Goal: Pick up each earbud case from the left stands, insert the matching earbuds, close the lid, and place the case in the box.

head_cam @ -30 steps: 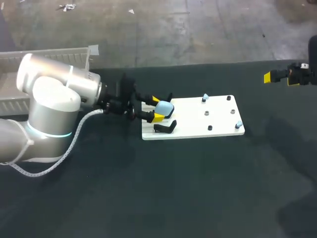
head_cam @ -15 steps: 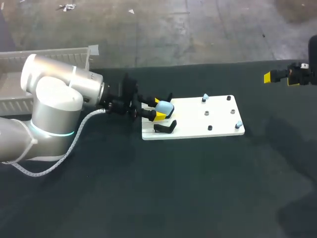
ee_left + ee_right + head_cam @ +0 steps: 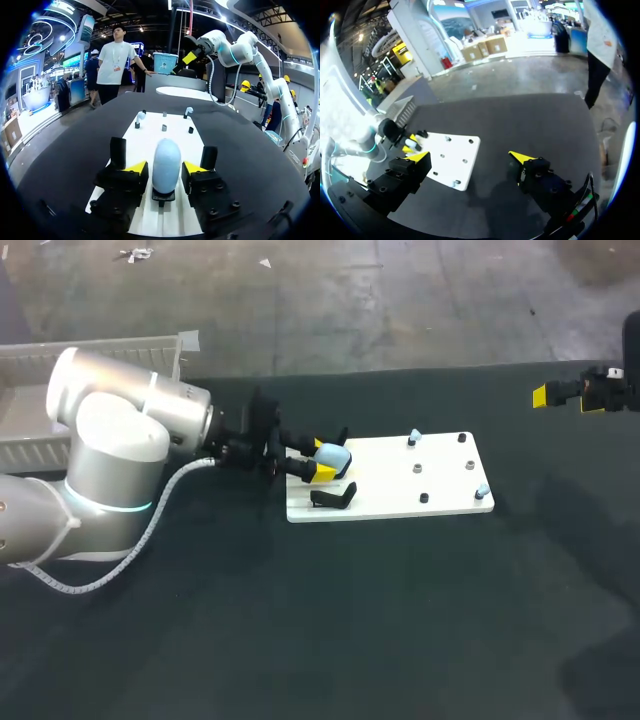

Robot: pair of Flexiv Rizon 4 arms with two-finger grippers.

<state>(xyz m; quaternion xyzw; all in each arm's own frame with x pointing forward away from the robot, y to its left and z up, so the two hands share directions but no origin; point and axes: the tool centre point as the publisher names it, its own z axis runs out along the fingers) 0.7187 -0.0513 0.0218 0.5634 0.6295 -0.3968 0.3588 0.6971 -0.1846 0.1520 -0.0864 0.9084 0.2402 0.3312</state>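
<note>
A light blue earbud case (image 3: 332, 455) (image 3: 166, 162) stands upright with its lid closed on a black stand at the left end of the white board (image 3: 400, 485) (image 3: 150, 125). My left gripper (image 3: 320, 459) (image 3: 165, 169) is level with the case, and its yellow tips are closing on the case from both sides. Two pale blue earbuds (image 3: 414, 436) (image 3: 482, 490) sit on pegs at the board's right end. My right gripper (image 3: 567, 400) (image 3: 470, 157) hangs open and empty above the table's far right, well away from the board.
An empty black stand (image 3: 335, 498) sits just in front of the case, and another (image 3: 340, 435) behind it. Small dark pegs (image 3: 423, 498) dot the board. A white crate (image 3: 100, 350) stands at the back left, behind my left arm.
My left gripper's fingers have drawn together around the earbud case, and the arm has shifted slightly toward the board. The right arm has not moved.
</note>
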